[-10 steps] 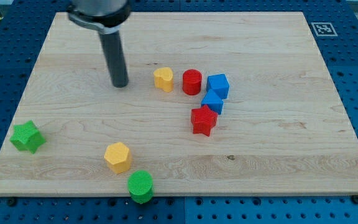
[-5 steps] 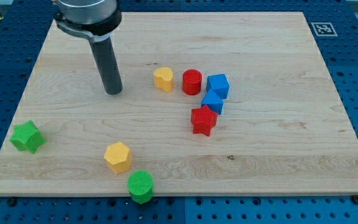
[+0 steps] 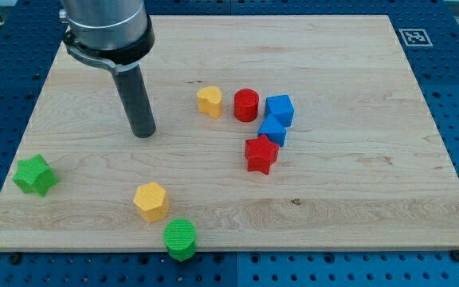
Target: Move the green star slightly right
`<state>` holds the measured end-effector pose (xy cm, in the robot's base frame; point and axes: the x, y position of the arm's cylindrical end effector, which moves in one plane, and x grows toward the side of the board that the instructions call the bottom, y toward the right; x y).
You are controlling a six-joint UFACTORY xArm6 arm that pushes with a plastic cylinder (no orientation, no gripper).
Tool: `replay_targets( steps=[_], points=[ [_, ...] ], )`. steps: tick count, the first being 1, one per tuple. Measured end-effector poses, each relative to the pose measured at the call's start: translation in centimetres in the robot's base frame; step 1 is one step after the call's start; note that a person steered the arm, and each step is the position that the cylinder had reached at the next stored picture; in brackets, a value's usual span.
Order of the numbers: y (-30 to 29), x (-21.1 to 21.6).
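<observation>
Green star (image 3: 35, 174) is sitting near the view's left edge of the wooden board (image 3: 357, 199), well apart from everything else. The rod is standing nearly upright, leaning slightly, its wide collar up at the view's top left, and my tip (image 3: 143, 134) is resting on bare wood up and to the right of the star, well apart from it. No claw is showing; the arm is ending in the plain rod. A yellow block (image 3: 209, 101) is lying to the right of the tip, with a red cylinder (image 3: 246, 104) beside it. A yellow hexagon (image 3: 151, 201) and green cylinder (image 3: 181, 238) are sitting near the view's bottom.
</observation>
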<state>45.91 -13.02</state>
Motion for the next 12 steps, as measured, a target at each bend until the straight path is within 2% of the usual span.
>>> replay_targets(
  steps=[2, 4, 6, 8, 9, 12],
  points=[
    [-4.5, -2.8],
    [-7.2, -2.9],
    [-13.6, -2.9],
    [-16.5, 0.2],
    [-16.5, 3.3],
    [-16.1, 7.3]
  ],
)
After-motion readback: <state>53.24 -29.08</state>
